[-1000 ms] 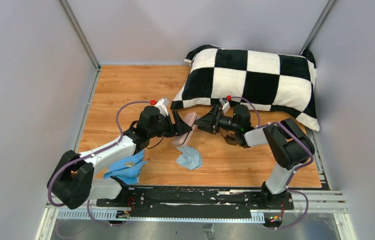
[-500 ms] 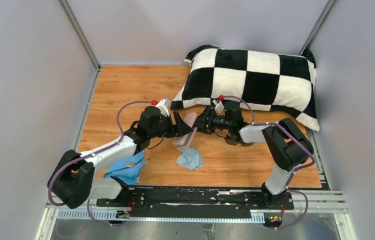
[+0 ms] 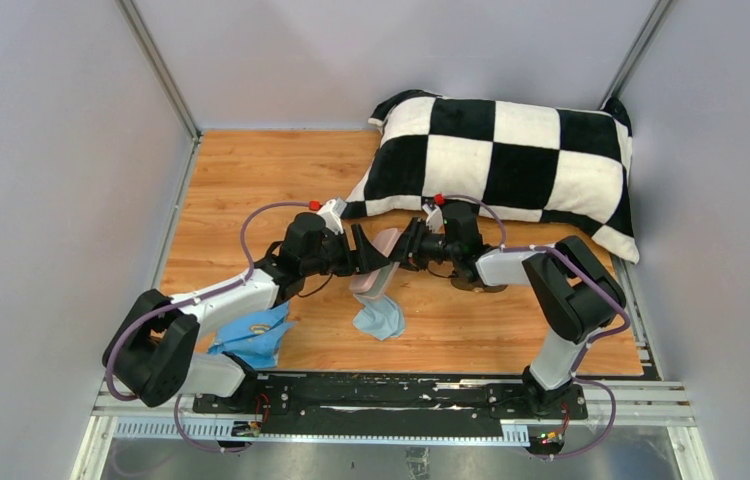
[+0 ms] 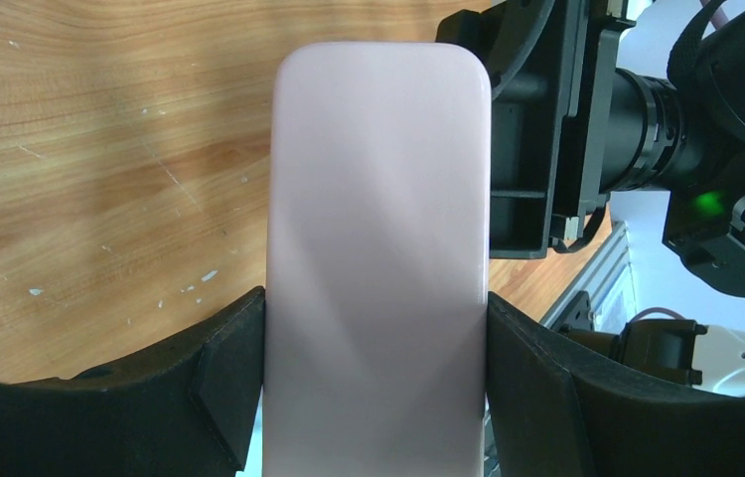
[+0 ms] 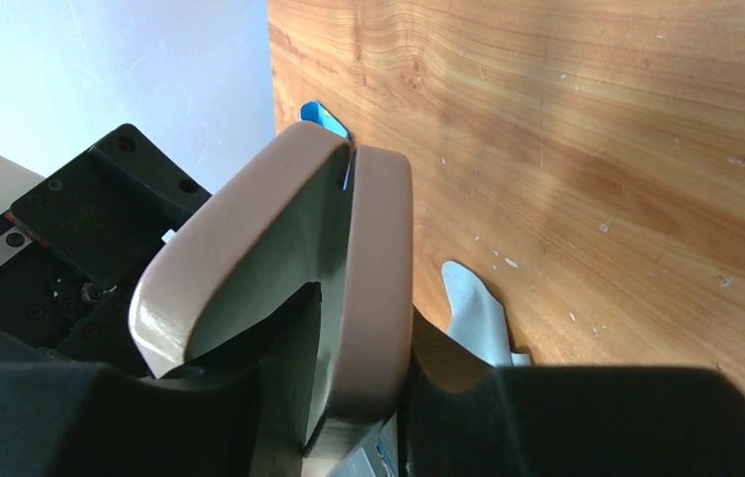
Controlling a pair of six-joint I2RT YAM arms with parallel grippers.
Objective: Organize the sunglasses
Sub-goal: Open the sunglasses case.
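From above, the left gripper (image 3: 369, 252) and right gripper (image 3: 409, 247) meet over the middle of the wooden table (image 3: 241, 190). Between them is a pink rounded-rectangle glasses case (image 3: 381, 264), held off the boards. The thin dark-framed sunglasses (image 3: 473, 285) lie on the table under the right forearm, which covers most of them. A black-and-white checkered pillow (image 3: 511, 160) fills the far right corner just behind the grippers. A crumpled light-blue cloth (image 3: 379, 320) lies just below the case, and a darker blue cloth (image 3: 251, 338) sits by the left arm's base.

The left wrist view shows the case (image 4: 378, 248) standing lengthwise. The left fingers (image 4: 229, 378) press against its two long sides and clamp it. The black body of the right gripper crowds its far right edge.

In the right wrist view the case (image 5: 378, 258) gapes like a clamshell, hinged at the far end. One of the right fingers (image 5: 567, 417) lies outside it and the other sits in the gap, so the jaws pinch one shell. The light-blue cloth (image 5: 478, 318) shows beyond.
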